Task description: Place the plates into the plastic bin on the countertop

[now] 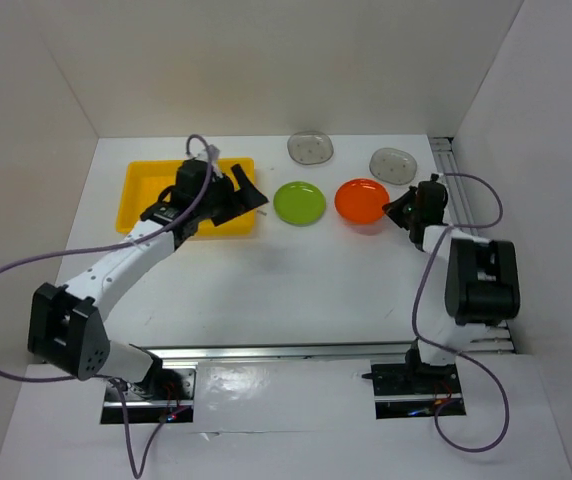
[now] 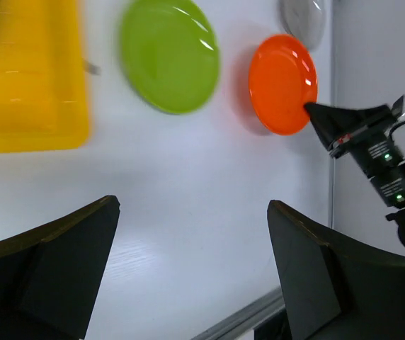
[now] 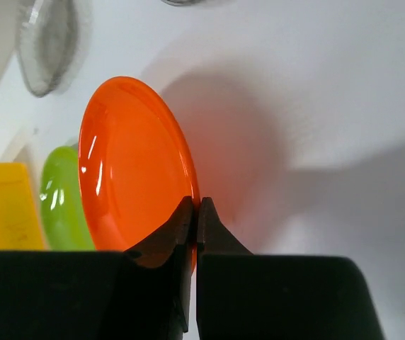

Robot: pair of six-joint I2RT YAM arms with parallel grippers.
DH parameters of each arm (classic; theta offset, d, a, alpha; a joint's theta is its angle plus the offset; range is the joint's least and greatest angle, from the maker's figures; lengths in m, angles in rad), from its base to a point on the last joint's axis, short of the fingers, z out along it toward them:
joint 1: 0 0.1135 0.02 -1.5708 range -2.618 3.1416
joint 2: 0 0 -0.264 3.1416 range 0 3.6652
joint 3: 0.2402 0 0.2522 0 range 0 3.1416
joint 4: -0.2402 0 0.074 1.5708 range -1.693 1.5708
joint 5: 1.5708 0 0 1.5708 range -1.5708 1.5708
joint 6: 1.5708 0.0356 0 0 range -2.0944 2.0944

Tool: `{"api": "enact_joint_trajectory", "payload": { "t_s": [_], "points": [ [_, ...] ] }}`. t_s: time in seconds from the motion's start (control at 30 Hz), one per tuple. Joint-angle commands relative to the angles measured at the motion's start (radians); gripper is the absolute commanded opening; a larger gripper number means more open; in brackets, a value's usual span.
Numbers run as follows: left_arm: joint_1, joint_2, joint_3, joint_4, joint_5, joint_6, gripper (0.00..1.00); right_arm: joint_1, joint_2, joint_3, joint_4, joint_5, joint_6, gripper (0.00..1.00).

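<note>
- Where the white walls (image 1: 266,60) close it in, the white counter (image 1: 296,280) carries everything, with both arms bolted at its six o'clock edge.
- The left arm (image 1: 126,262) reaches up toward eleven o'clock; the right arm (image 1: 476,275) stands at four o'clock and bends back toward one.
- The yellow plastic bin (image 1: 136,200) sits at ten o'clock, near the back wall.
- The green plate (image 1: 299,203) lies flat at twelve o'clock, just beside the bin's right end.
- The orange plate (image 1: 361,200) is at one o'clock, close beside the green one.
- Two clear plates (image 1: 310,148) rest farther back, at twelve and two o'clock, apart from each other.
- The left pincer (image 1: 246,190) hangs over the bin's right end, fingers spread wide, holding nothing.
- The right pincer (image 3: 194,212) is clamped on the orange plate's right rim, fingertips pressed together over the edge.
</note>
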Motion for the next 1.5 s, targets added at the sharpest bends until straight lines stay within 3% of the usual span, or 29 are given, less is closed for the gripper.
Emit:
{"api": "enact_joint_trajectory", "payload": {
  "t_s": [0.0,0.03,0.17,0.4,0.63,0.77,0.8,0.83,0.87,0.9,0.93,1.0,1.03,1.17,1.3,1.47],
  "points": [
    [-0.083,0.104,0.097,0.118,0.08,0.087,0.99,0.025,-0.277,-0.087,-0.031,0.112,-0.027,0.0],
    [-0.122,0.139,0.122,0.138,0.092,0.113,0.99,0.048,-0.376,-0.106,-0.045,0.112,-0.048,0.0],
    [-0.176,0.313,0.26,0.138,0.133,0.141,0.99,0.049,-0.513,-0.17,-0.088,-0.026,-0.07,0.0],
    [-0.194,0.468,0.361,0.198,0.228,0.119,0.99,0.048,-0.592,-0.252,-0.047,-0.28,-0.056,0.0],
    [-0.194,0.506,0.342,0.305,0.297,0.064,0.98,0.025,-0.592,-0.281,0.067,-0.415,0.02,0.0],
    [-0.216,0.529,0.342,0.291,0.278,0.064,0.68,0.025,-0.57,-0.292,0.177,-0.497,0.087,0.0],
    [-0.216,0.538,0.342,0.302,0.287,0.064,0.4,0.035,-0.558,-0.301,0.203,-0.508,0.106,0.0],
    [-0.216,0.539,0.342,0.302,0.287,0.064,0.4,0.035,-0.558,-0.301,0.203,-0.508,0.107,0.0],
    [-0.216,0.539,0.342,0.302,0.287,0.055,0.29,0.047,-0.543,-0.301,0.218,-0.508,0.107,0.0],
    [-0.216,0.539,0.342,0.302,0.287,0.055,0.05,0.056,-0.528,-0.301,0.219,-0.508,0.107,0.02],
    [-0.216,0.539,0.342,0.284,0.278,0.055,0.0,0.065,-0.518,-0.292,0.219,-0.483,0.097,0.21],
    [-0.206,0.496,0.342,0.255,0.236,0.064,0.0,0.1,-0.488,-0.275,0.185,-0.43,0.032,0.94],
    [-0.194,0.477,0.342,0.189,0.15,0.074,0.0,0.117,-0.471,-0.232,0.112,-0.34,-0.002,1.0],
    [-0.121,0.381,0.38,-0.012,-0.096,0.114,0.0,0.15,-0.305,-0.119,0.068,-0.274,-0.065,1.0],
    [0.127,0.31,0.314,-0.04,-0.052,0.113,0.0,0.205,-0.117,0.021,0.016,-0.209,-0.104,1.0],
    [0.323,0.292,0.211,0.007,0.049,0.102,0.0,0.239,0.086,0.133,0.027,-0.2,-0.104,1.0]
  ]
}}
